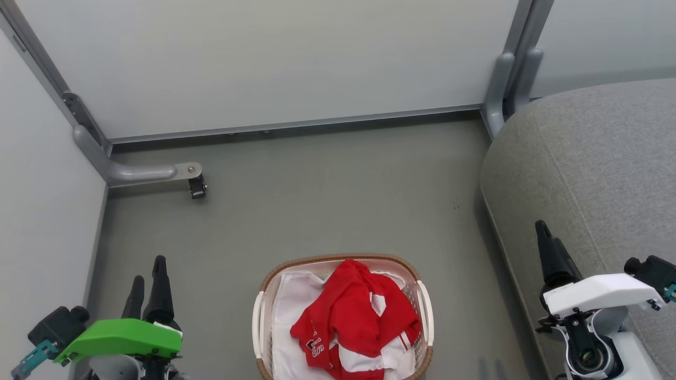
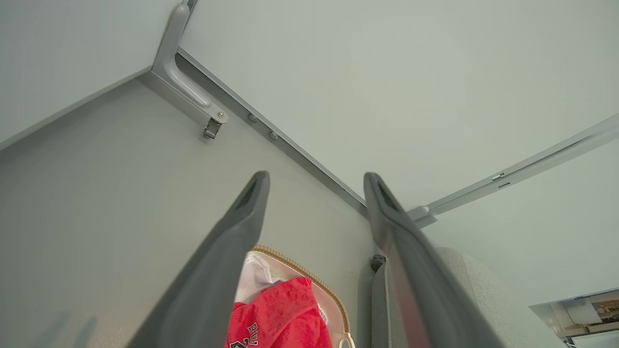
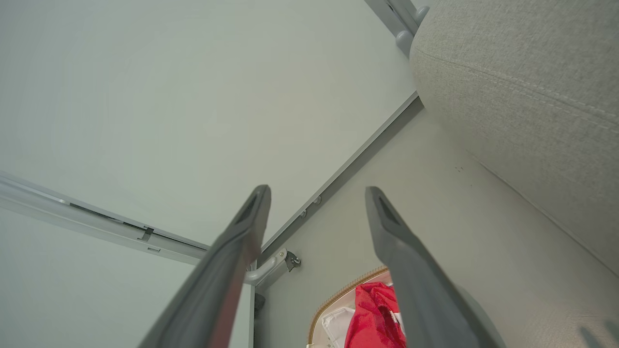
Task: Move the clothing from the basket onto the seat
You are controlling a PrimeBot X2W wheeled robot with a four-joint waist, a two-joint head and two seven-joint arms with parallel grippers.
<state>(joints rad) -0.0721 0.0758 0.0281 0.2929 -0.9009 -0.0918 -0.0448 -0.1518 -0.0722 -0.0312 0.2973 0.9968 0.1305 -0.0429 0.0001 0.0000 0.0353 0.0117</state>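
The basket (image 1: 338,258) stands on the grey floor (image 1: 317,200), and everything else is placed from it. The red garment (image 1: 348,311) lies crumpled inside the basket, resting on the white liner (image 1: 296,306) and covering the middle and right part of it, with white panels showing at its lower folds and small dark letters on the fold nearest the basket's left side. No part of it hangs over the brown rim. To the left of the basket, with bare floor between them, the left hand (image 1: 149,269) hovers above the floor with its fingers pointing away from the robot; in the left wrist view its two dark fingers (image 2: 232,232) stand wide apart with nothing between them, so it is released and empty. To the right of the basket the right hand (image 1: 544,231) hovers over the near edge of the seat (image 1: 597,158); in the right wrist view its fingers (image 3: 401,241) are likewise spread and grasp nothing. The seat, a light-grey cushion with a rounded corner, sits right of the basket and apart from it, a strip of floor between them. Beyond the basket pale wall panels (image 1: 264,63) meet the floor, and a grey metal foot (image 1: 153,171) juts out from the left panel.
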